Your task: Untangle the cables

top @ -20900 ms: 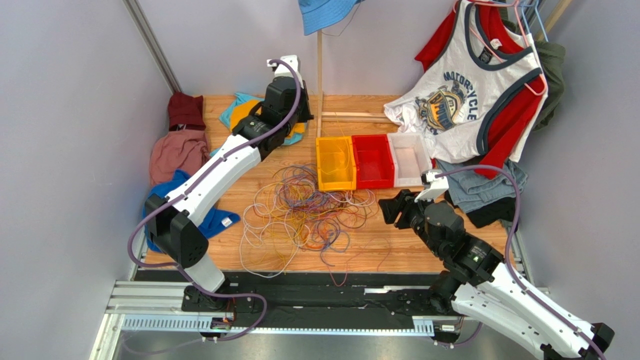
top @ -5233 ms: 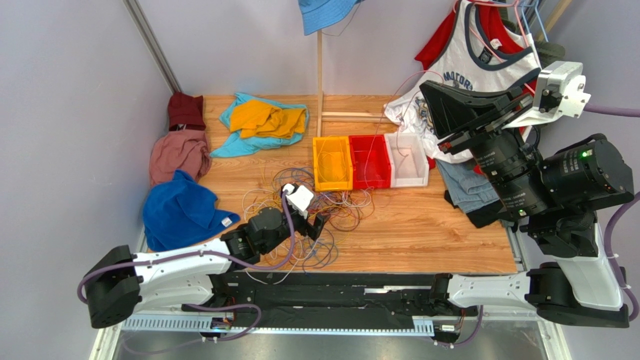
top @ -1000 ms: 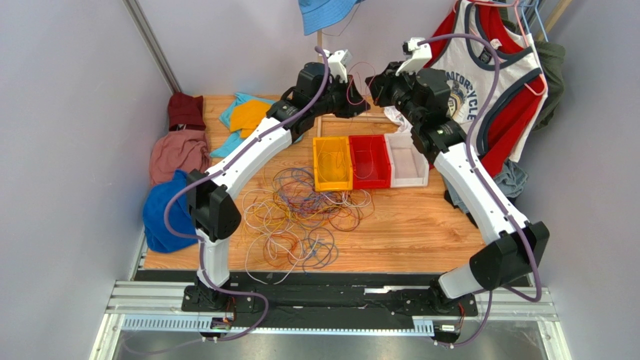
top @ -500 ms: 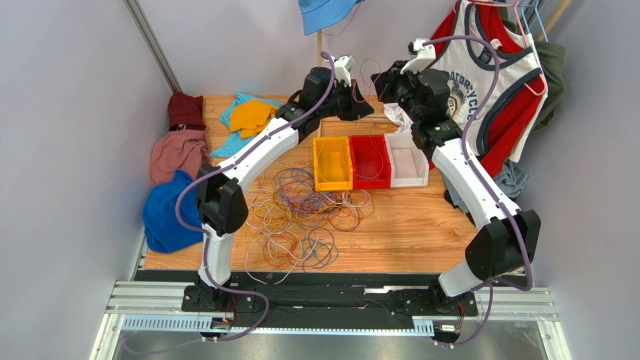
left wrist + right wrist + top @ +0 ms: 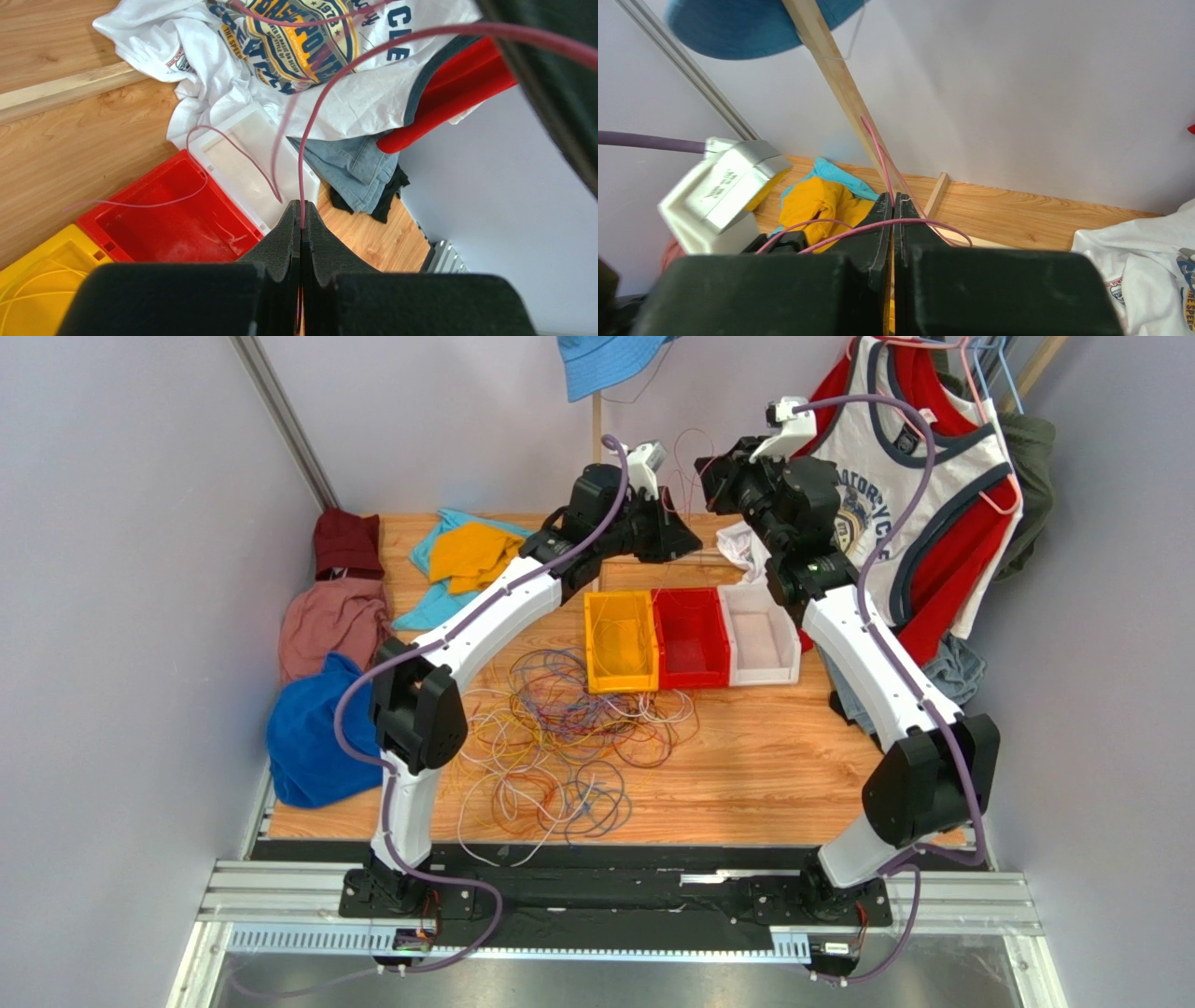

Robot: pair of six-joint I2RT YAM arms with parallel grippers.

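A tangled pile of thin cables point(image 5: 561, 735) in white, yellow, orange, purple and blue lies on the wooden table in front of the bins. Both arms are raised at the back, above the bins. My left gripper point(image 5: 690, 549) point(image 5: 302, 204) is shut on a thin pink cable point(image 5: 330, 91), which climbs from its fingertips toward the right arm. A loop of it hangs down to the red bin point(image 5: 168, 224). My right gripper point(image 5: 706, 476) point(image 5: 893, 197) is shut on the same pink cable point(image 5: 829, 241), which crosses its fingers and bows out to both sides.
Yellow point(image 5: 622, 637), red point(image 5: 692, 633) and white point(image 5: 762, 630) bins stand in a row behind the pile. A wooden pole point(image 5: 598, 469) rises at the back. Clothes lie along the left edge point(image 5: 330, 623), and shirts hang at the right point(image 5: 898, 504).
Both raised grippers have drifted a little to the right, still shut on the pink cable. The pile on the table has not moved.
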